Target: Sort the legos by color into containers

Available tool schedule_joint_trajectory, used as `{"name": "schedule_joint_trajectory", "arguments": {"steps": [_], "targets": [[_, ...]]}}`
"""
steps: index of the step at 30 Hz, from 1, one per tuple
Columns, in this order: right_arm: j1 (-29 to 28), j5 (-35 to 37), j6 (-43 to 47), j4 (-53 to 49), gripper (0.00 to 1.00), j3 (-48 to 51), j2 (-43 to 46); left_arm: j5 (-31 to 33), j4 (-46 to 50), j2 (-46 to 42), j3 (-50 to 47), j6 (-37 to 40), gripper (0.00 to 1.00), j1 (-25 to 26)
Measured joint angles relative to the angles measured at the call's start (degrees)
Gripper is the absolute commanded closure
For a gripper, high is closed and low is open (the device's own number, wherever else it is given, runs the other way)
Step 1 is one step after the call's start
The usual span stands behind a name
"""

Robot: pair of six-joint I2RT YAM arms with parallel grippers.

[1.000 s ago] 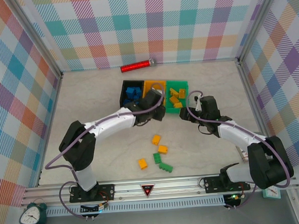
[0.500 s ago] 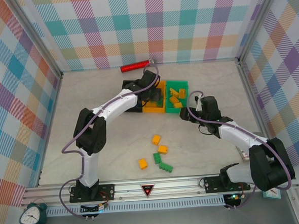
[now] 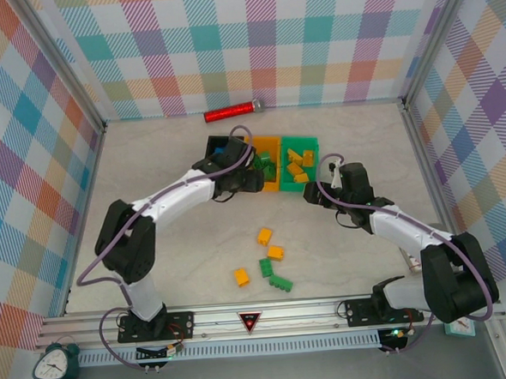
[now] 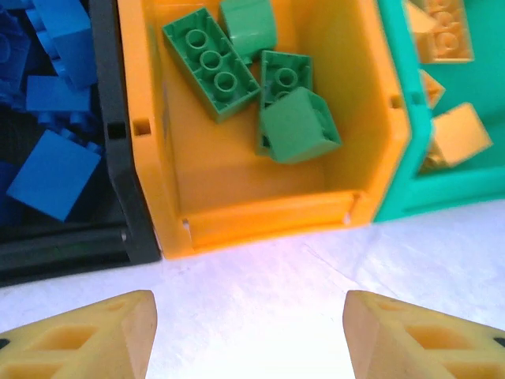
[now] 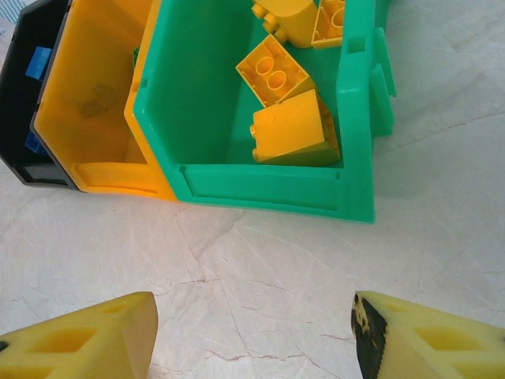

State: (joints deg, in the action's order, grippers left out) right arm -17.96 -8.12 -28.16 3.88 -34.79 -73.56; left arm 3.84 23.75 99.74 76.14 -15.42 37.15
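Observation:
Three containers stand in a row: a black bin (image 3: 219, 150) with blue legos (image 4: 54, 164), an orange bin (image 3: 272, 144) holding green legos (image 4: 211, 61), and a green bin (image 3: 302, 143) with yellow legos (image 5: 293, 130). My left gripper (image 4: 251, 332) hangs open and empty over bare table just in front of the orange bin's near wall (image 4: 260, 217); from above, the left gripper (image 3: 254, 181) is at that same spot. My right gripper (image 5: 252, 339) is open and empty in front of the green bin (image 5: 260, 193). Loose legos lie nearer me: three orange (image 3: 264, 236) and two green (image 3: 281, 282).
A red cylinder with a silver tip (image 3: 233, 112) lies by the back wall. Checkered walls close in the table on three sides. The loose bricks lie between the two arm bases, with bare tabletop to the left and right of them.
My left gripper reached over the orange bin, opened, and drew back to the bin's near side. Green bricks now show in that bin. The right arm has not moved.

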Motion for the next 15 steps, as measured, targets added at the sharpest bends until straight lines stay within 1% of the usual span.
{"name": "schedule_joint_trajectory", "arguments": {"steps": [3,6,11,15], "targets": [[0.0,-0.13,-0.11,0.0,0.33,0.0,-0.83,-2.08,-1.53,-4.33,-4.15,0.0,0.37,0.42],[0.0,-0.13,-0.13,0.02,0.33,0.0,-1.51,-4.31,-2.95,-6.64,-7.58,0.0,0.38,1.01],[0.0,-0.11,-0.13,0.07,0.33,0.0,-2.49,-9.11,-4.44,-8.0,-12.37,0.09,0.38,2.51],[0.0,0.0,-0.13,0.2,0.33,0.0,-2.62,-12.5,-3.89,-7.98,-12.98,1.07,0.38,5.4]]}}
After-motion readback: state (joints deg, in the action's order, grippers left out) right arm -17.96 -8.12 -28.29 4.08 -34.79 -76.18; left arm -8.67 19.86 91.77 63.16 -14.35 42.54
